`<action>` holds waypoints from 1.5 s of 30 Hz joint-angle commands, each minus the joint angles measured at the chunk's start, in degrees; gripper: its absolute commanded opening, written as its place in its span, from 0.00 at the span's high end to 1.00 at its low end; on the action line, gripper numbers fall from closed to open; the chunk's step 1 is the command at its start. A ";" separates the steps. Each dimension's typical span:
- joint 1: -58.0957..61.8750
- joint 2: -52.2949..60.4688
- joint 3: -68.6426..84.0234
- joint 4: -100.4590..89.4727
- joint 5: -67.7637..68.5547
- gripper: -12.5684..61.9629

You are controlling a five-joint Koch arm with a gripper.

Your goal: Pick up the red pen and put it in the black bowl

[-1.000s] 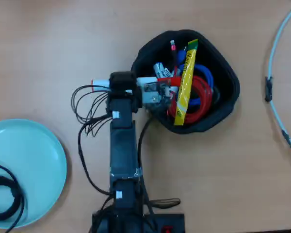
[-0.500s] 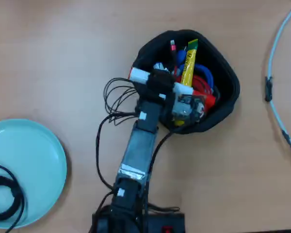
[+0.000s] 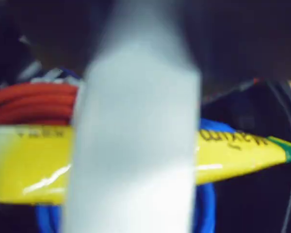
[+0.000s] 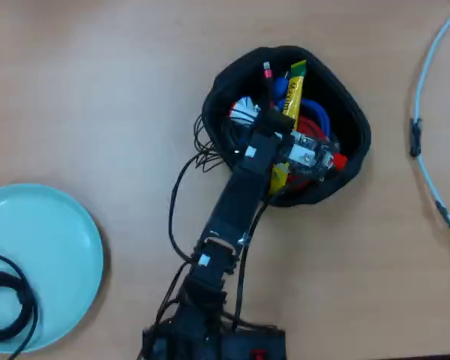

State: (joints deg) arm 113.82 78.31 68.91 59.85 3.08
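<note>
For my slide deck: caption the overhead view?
Koch arm reaching over the black bowl, cluttered with a yellow packet and cables, light blue plate at left.

Black bowl [image 4: 356, 120] crowded with cables [image 4: 315, 120] and yellow packet [image 4: 292, 94].

Lt blue plate [image 4: 52, 247] w/ black cable [image 4: 7, 304]; yellow packet [image 3: 29, 160], red cable [image 3: 31, 102].

Light wood-look worktop [image 4: 97, 90] fills overhead view, smooth, even soft light, no hard shadows, pale cable [image 4: 427, 97] curving along right edge, no walls/floor visible
</note>
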 commanded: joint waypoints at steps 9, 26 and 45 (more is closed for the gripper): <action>0.09 -1.49 -2.64 -5.10 0.18 0.91; -0.88 -4.75 -0.62 -5.01 0.09 0.36; 0.88 4.22 1.05 6.50 0.18 0.24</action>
State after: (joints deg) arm 114.17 76.99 71.89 64.95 2.99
